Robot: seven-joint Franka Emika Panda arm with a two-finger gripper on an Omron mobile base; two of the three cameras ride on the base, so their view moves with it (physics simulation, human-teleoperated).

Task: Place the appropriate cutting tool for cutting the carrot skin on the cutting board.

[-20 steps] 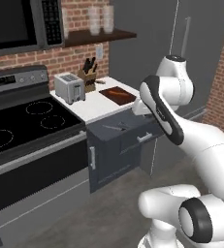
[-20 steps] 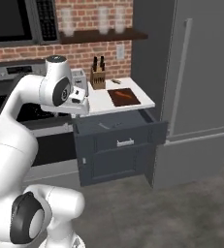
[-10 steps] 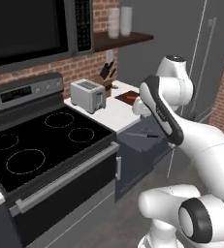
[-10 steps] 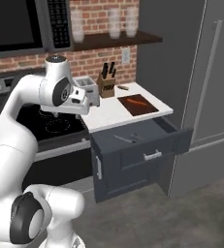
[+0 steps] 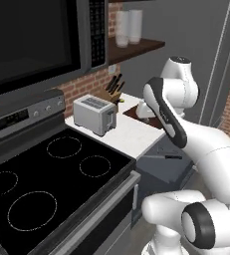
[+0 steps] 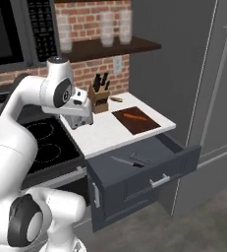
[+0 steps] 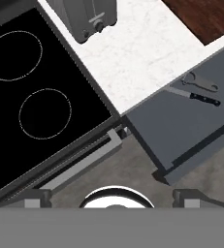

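Observation:
The cutting tool, a slim grey peeler (image 7: pixel 201 82), lies in the open drawer (image 7: pixel 181 126) beside a black-handled knife (image 7: pixel 193 96). The right base view has the peeler (image 6: pixel 141 158) and knife (image 6: pixel 125 161) in the same drawer (image 6: pixel 149 172). The small orange carrot (image 6: pixel 134 117) lies on the dark reddish-brown cutting board (image 6: pixel 135 121), whose corner (image 7: pixel 205 17) reaches into the hand view. My gripper (image 7: pixel 112 197) hangs open and empty high above the stove's front edge, well left of the drawer; its hand (image 6: pixel 79 117) sits in front of the toaster.
A black stove top (image 5: pixel 47 184) lies left of the white counter (image 6: pixel 105 133). A silver toaster (image 5: pixel 94 114) and a tan knife block (image 6: pixel 99 98) stand at the counter's back. The grey fridge (image 6: pixel 203 98) rises on the right. The drawer juts out over the floor.
The base has driven, so both base views have shifted and the stove now looms larger. The arm holds its pose. The drawer stays open; the peeler, carrot and board lie as before.

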